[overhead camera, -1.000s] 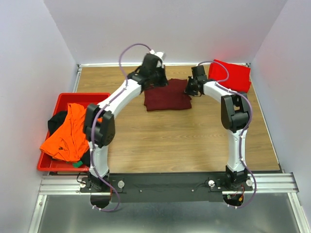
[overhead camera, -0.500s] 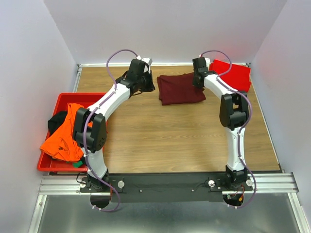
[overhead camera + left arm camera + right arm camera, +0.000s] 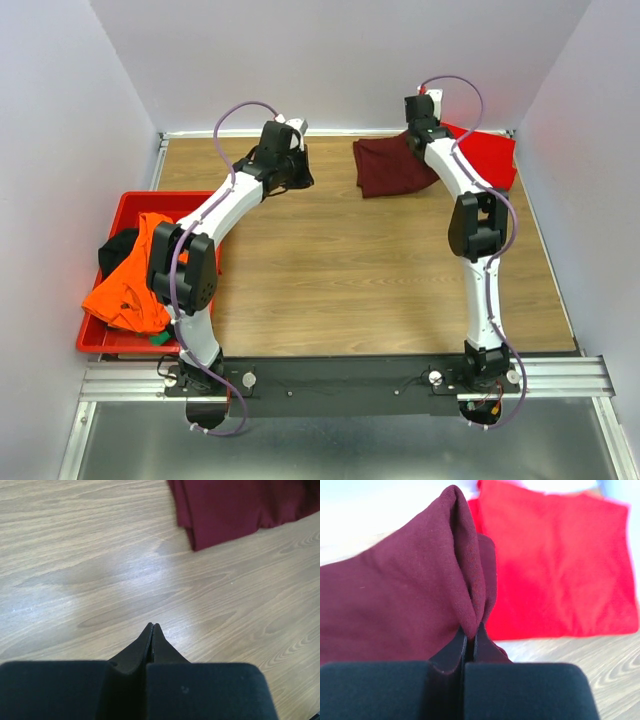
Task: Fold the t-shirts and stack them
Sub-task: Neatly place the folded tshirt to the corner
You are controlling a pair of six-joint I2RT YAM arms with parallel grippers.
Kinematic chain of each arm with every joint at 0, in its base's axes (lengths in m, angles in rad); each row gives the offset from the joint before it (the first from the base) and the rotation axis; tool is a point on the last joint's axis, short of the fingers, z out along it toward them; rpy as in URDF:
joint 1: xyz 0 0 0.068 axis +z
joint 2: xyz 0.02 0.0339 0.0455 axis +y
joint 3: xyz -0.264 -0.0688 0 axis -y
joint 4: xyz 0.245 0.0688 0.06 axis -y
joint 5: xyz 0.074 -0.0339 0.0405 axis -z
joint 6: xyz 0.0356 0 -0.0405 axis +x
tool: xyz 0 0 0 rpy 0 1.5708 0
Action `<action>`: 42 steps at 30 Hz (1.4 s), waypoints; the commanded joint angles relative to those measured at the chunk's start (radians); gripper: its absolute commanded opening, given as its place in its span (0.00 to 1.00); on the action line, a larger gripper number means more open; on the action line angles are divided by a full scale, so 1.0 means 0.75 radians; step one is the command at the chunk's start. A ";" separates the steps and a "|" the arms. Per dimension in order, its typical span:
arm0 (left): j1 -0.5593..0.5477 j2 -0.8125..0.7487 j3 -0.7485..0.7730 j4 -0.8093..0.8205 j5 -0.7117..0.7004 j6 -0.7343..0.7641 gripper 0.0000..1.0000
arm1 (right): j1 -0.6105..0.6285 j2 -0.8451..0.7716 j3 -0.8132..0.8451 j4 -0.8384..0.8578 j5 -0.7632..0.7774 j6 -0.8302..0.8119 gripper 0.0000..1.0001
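The folded dark maroon t-shirt point(image 3: 390, 167) lies at the back of the table, its right edge lifted against the folded bright red t-shirt point(image 3: 484, 156) in the back right corner. My right gripper point(image 3: 470, 627) is shut on a pinched fold of the maroon t-shirt point(image 3: 410, 590), with the red t-shirt point(image 3: 555, 565) just beyond it. My left gripper point(image 3: 152, 626) is shut and empty over bare wood, the maroon t-shirt point(image 3: 240, 505) lying ahead of it to the right. An orange t-shirt point(image 3: 140, 275) and a black one point(image 3: 116, 250) are heaped in the tray.
A red plastic tray point(image 3: 185, 200) sits at the table's left edge. White walls close in the back and both sides. The metal rail point(image 3: 340, 378) with both arm bases runs along the near edge.
My right gripper has dragged the maroon t-shirt to the right and back, up against the red one. My left gripper has let go of it, drawn back to the left and shut.
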 commanded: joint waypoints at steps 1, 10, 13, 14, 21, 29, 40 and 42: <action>0.014 -0.048 -0.031 0.027 0.042 0.030 0.01 | -0.038 0.063 0.141 -0.001 0.119 -0.056 0.00; 0.028 -0.034 -0.048 0.040 0.075 0.038 0.01 | -0.110 0.127 0.380 0.001 0.136 -0.103 0.00; 0.030 -0.030 -0.050 0.042 0.083 0.040 0.01 | -0.132 0.147 0.435 0.001 0.142 -0.127 0.00; 0.030 -0.028 -0.050 0.044 0.085 0.040 0.01 | -0.140 0.149 0.444 0.001 0.140 -0.129 0.00; 0.030 -0.015 -0.064 0.052 0.107 0.040 0.01 | -0.177 0.141 0.483 0.008 0.125 -0.137 0.00; 0.030 -0.017 -0.074 0.062 0.118 0.038 0.01 | -0.185 0.100 0.501 0.020 0.146 -0.152 0.00; 0.030 -0.024 -0.091 0.072 0.134 0.032 0.01 | -0.185 0.004 0.487 0.030 0.091 -0.168 0.00; 0.030 -0.024 -0.093 0.074 0.134 0.032 0.01 | -0.187 -0.004 0.491 0.034 0.095 -0.172 0.01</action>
